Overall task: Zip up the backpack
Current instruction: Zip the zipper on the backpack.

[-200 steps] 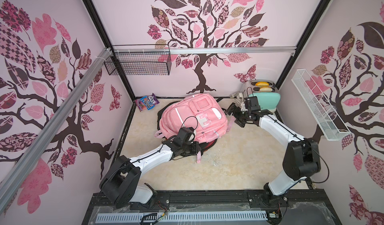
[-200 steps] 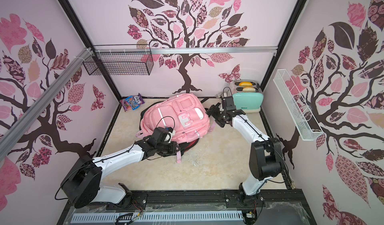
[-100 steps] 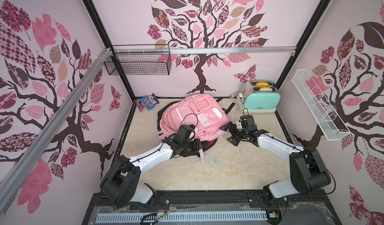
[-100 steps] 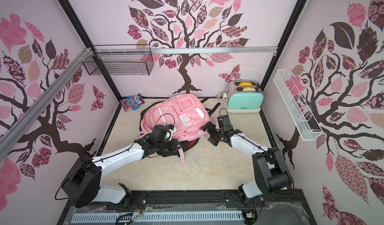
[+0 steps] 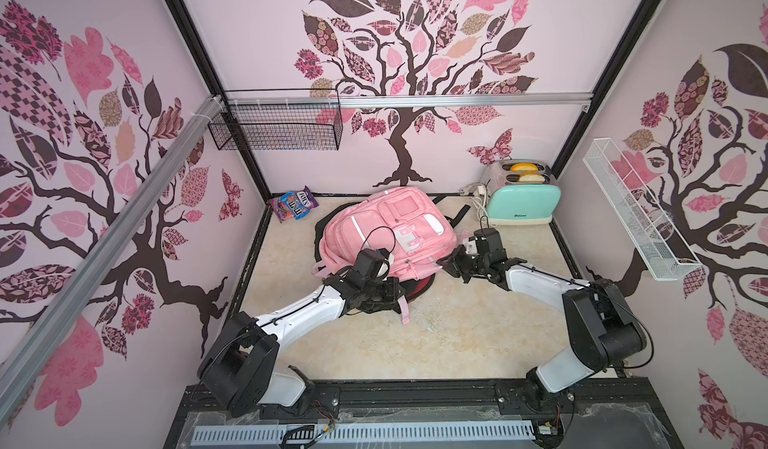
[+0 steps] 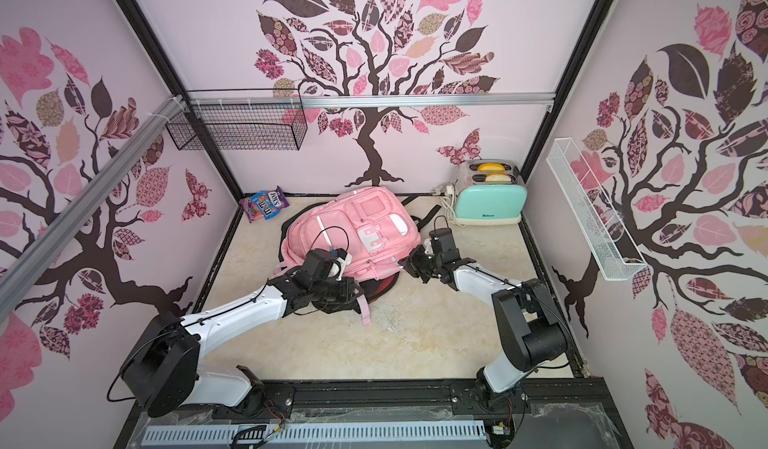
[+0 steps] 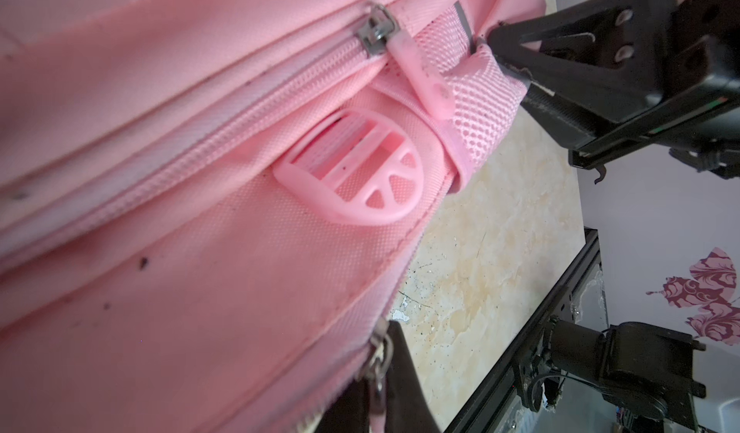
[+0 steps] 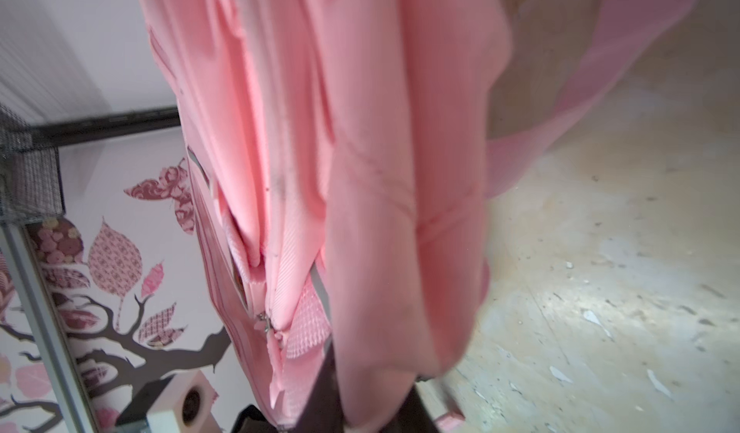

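Locate the backpack (image 5: 374, 235) lying on the tabletop (image 5: 457, 343), toward 12 o'clock. Both top views place the left end effector (image 5: 392, 297) clenched at its 6 o'clock edge; it grips the backpack. The left wrist view shows the right end effector (image 7: 494, 48) grasping the mesh pocket (image 7: 476, 102).
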Robot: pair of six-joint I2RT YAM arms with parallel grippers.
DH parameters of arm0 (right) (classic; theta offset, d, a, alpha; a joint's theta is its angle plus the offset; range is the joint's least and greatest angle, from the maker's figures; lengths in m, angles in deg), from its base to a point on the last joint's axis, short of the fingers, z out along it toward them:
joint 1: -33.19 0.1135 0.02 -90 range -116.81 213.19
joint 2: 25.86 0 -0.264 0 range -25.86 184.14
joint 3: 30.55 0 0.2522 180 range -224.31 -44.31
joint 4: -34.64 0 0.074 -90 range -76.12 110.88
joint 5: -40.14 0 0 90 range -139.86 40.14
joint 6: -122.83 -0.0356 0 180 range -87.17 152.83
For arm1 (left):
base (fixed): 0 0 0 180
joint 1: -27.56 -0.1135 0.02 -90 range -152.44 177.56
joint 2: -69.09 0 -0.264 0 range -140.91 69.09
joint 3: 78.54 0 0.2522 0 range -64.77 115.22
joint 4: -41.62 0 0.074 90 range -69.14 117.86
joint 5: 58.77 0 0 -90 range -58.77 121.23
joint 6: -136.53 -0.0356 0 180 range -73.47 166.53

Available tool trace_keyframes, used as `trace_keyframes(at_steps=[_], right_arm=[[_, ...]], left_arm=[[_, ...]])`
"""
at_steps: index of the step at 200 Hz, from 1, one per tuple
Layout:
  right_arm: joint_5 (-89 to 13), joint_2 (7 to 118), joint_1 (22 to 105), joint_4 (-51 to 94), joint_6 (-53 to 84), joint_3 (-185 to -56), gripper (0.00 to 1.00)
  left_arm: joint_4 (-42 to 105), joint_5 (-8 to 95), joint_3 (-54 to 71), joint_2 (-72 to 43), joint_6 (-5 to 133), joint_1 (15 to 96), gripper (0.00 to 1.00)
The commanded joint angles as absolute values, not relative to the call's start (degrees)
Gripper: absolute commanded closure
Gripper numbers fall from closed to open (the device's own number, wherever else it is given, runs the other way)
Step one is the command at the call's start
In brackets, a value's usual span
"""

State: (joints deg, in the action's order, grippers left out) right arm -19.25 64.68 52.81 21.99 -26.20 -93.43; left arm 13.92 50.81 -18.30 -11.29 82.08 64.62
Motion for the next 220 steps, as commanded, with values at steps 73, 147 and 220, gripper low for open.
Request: trace_keyframes(at_steps=[73,147,220], right_arm=[[-20.9,62.2,53.1,11.6,-12.6,-102.2,1.0],[-24.2,63.2,53.0,4.9,-5.6,-107.0,1.0],[-28.7,66.0,52.6,1.4,-1.9,-110.6,1.0]], left_arm=[[-4.1,34.9,-10.4,-11.4,73.1,65.9,1.0],[-8.7,30.5,-9.0,-11.9,72.9,66.8,1.0],[-3.7,35.2,-12.3,-10.6,76.0,65.7,1.0]])
